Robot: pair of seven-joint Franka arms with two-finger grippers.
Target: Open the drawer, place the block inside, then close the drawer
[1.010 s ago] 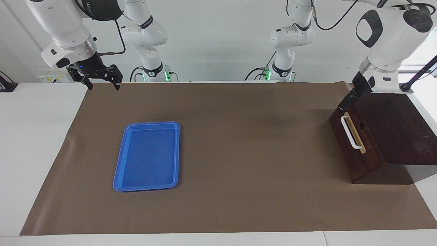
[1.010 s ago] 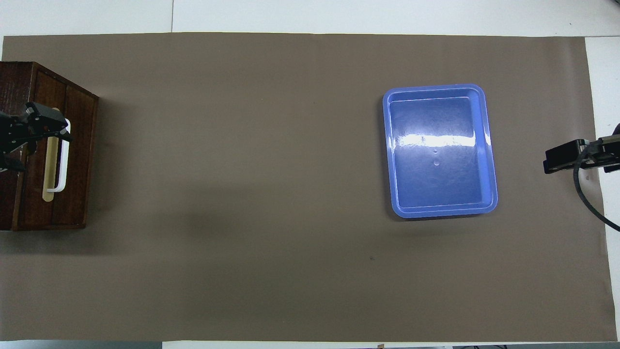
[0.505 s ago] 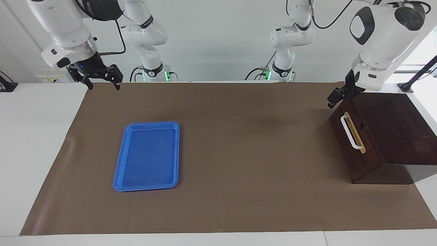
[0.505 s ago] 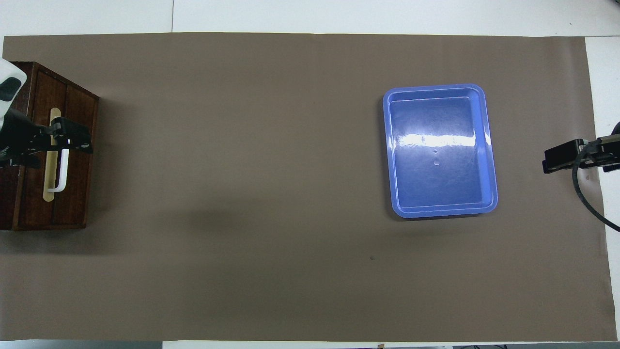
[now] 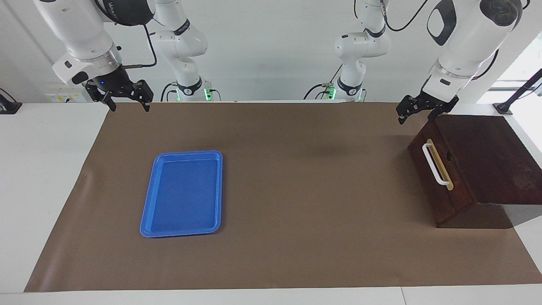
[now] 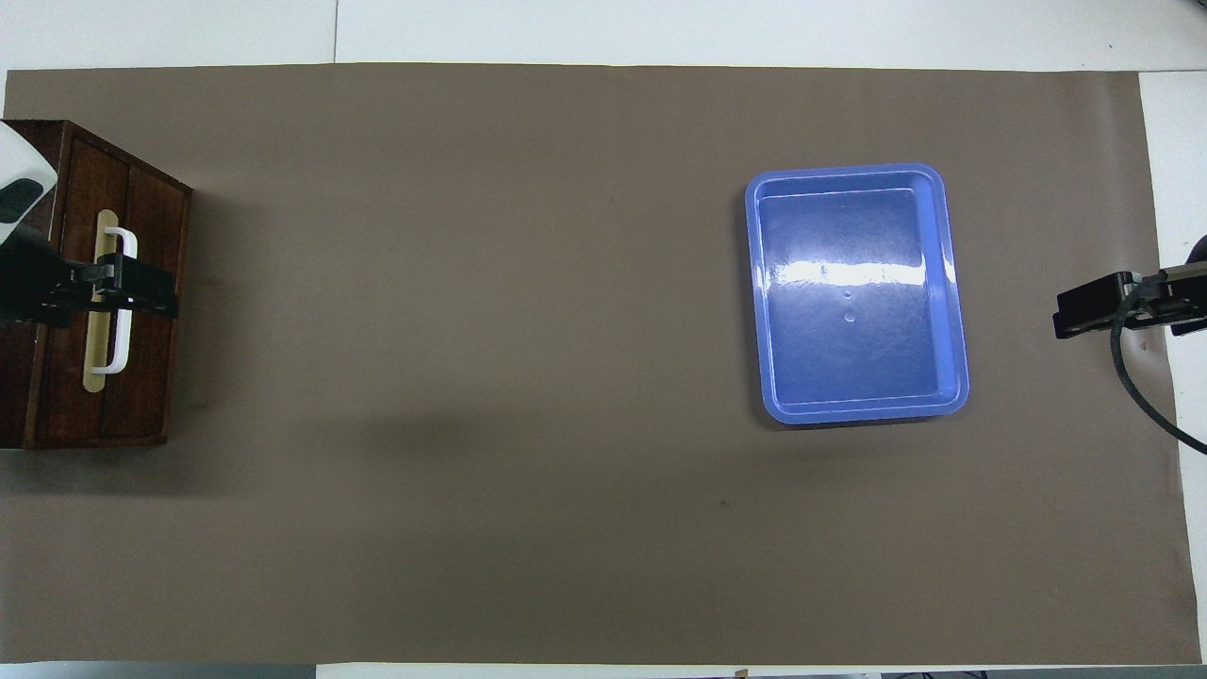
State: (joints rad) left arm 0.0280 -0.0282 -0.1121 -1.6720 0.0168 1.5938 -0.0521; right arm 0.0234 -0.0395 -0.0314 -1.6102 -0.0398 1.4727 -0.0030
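Now I see the drawer (image 5: 437, 178) closed at the left arm's end of the desk, left claw (image 5: 417, 113) released above its handle, right claw (image 5: 125, 103) released, waiting near a blue tray (image 5: 183, 194).

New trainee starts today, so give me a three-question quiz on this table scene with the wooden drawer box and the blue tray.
1. True or false: the dark brown wooden drawer with the white bar handle is shut.
2. What lies in the flat blue plastic tray? A) a cube B) nothing C) a cup
3. Fill in: the left gripper, fingers open, hangs over the ___ of the dark wooden box, while the right gripper, also open, waits at its own end of the table.

Key: 1 true; 2 B; 3 handle.
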